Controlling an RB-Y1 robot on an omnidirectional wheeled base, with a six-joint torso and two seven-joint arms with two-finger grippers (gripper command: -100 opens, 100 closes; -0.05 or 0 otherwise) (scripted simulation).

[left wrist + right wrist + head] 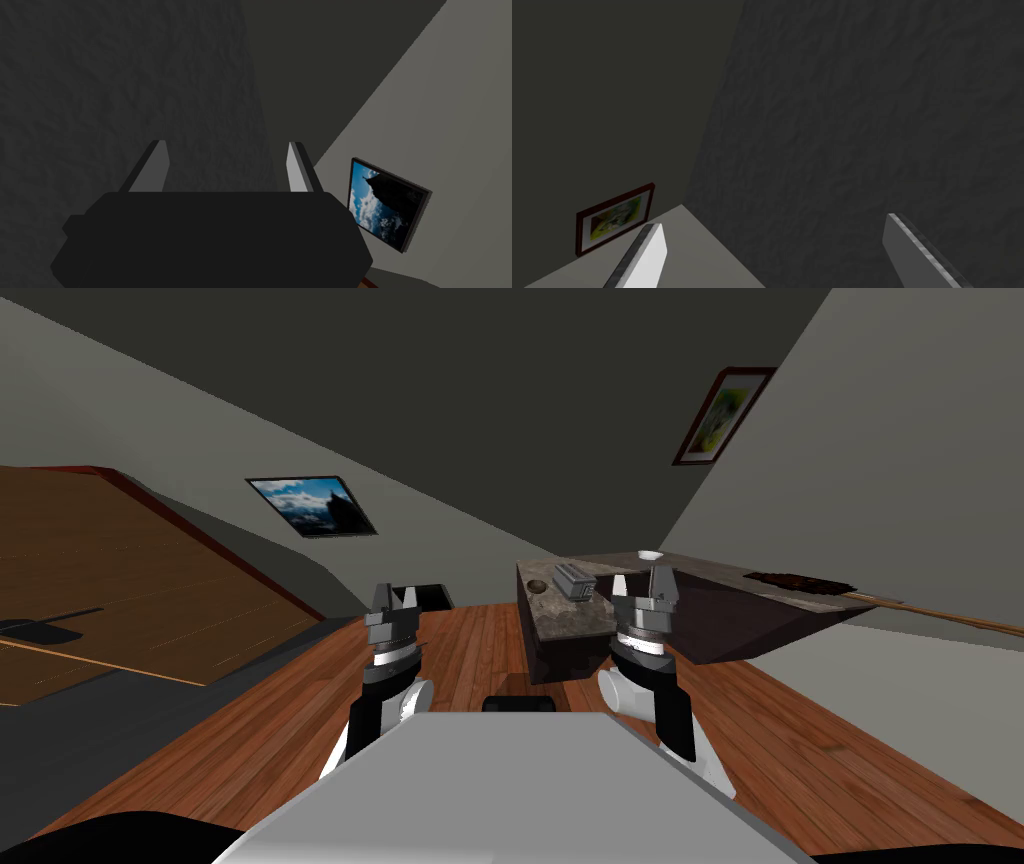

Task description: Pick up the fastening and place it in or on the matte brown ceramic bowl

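On the table with a mottled stone top, ahead and slightly right of the robot, a grey ribbed block, likely a toaster and not the fastening, lies towards the left end. It sits just right of a small round brown bowl, which is close to the table's left edge. The block looks rigid, light and hard-surfaced, perhaps a little slippery, so a square pinch across its narrower sides seems wisest; finer detail is too small to tell. The left gripper and the right gripper hang raised before the chest, each with fingers spread apart and holding nothing. A white dish stands farther back. The way down to the bowl looks unobstructed, though the bowl's nearness to the edge asks for a gentle release, and the wooden floor leaves room to roll closer
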